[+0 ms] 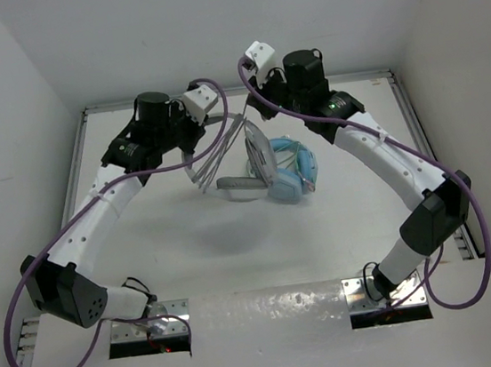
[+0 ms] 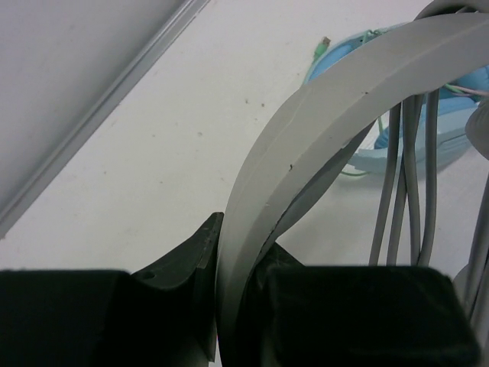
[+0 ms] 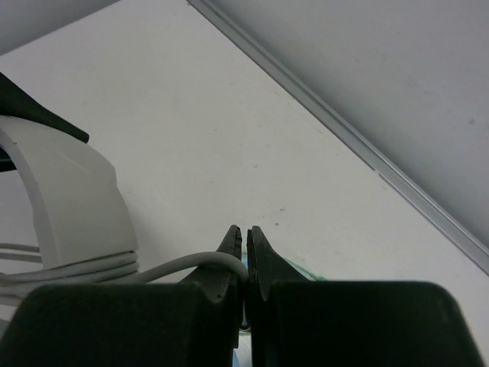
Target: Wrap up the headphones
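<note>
Mid-wrap: left gripper (image 2: 243, 246) clamps the headband (image 2: 328, 107), right gripper (image 3: 246, 243) pinches the cable (image 3: 187, 267), which next needs winding round the band.

The white and light-grey over-ear headphones (image 1: 257, 152) are held up in the air over the far middle of the white table (image 1: 235, 247), with the light blue plastic headphones (image 1: 294, 173) lying just beside them on the right. Their curved white headband (image 2: 321, 115) arcs out to the left and passes between the fingers of the black two-finger left gripper (image 2: 241, 260), with loops of the thin grey cable (image 2: 405, 191) hanging inside the arc. The black two-finger right gripper (image 3: 246, 233) is behind the headphones, near the far wall, pinching a run of that cable.
</note>
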Robot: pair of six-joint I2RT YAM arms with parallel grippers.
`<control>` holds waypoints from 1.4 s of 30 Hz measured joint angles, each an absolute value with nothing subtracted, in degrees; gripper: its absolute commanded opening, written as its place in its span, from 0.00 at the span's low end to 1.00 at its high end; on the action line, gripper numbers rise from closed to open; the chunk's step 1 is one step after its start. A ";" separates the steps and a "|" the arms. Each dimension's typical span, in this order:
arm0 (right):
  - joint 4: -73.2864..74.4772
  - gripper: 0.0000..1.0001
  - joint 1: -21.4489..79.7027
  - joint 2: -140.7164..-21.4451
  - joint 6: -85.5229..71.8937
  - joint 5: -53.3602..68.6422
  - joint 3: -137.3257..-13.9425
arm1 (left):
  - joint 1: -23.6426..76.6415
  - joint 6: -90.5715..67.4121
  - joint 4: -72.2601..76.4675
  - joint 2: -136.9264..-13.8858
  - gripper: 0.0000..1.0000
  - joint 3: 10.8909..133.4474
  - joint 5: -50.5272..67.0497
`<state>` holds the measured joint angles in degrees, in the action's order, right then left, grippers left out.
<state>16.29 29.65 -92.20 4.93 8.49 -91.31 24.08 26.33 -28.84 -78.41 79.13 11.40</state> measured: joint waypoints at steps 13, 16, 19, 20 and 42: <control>10.22 0.59 26.37 -89.84 4.97 14.39 -76.23 | 23.94 16.69 -37.23 -78.78 0.00 84.73 17.67; 9.87 0.77 26.20 -88.29 5.06 15.70 -71.92 | 23.42 15.09 -38.30 -79.61 0.00 84.84 17.65; 9.08 0.99 25.54 -85.14 4.99 16.01 -66.72 | 22.11 14.02 -40.34 -81.19 0.00 85.60 18.55; 9.17 0.99 25.26 -84.20 5.34 16.29 -65.30 | 21.58 13.63 -40.71 -81.69 0.00 85.95 18.74; 14.28 0.84 24.84 -62.74 5.69 11.86 -50.00 | 19.84 11.77 -32.49 -85.06 0.00 88.09 3.11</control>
